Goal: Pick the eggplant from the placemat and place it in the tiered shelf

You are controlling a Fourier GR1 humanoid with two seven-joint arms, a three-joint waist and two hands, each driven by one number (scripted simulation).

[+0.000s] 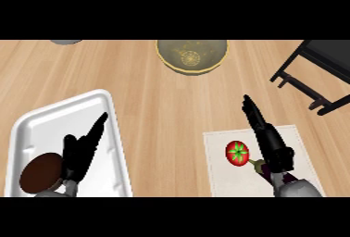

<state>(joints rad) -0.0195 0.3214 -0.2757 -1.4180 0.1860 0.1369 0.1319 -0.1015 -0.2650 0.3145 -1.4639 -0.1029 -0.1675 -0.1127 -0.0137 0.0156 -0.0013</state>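
Over a white tray [103,106] at the counter's left, the left hand [80,152] lay released, fingers straight, beside a brown disc [40,173]. A yellow bowl [191,55] sat farther back. On the placemat [226,180], the tomato [237,152] neighboured the mostly hidden eggplant [258,165] beneath the straight-fingered right hand [270,139]. The black tiered shelf [318,69] stood far right.
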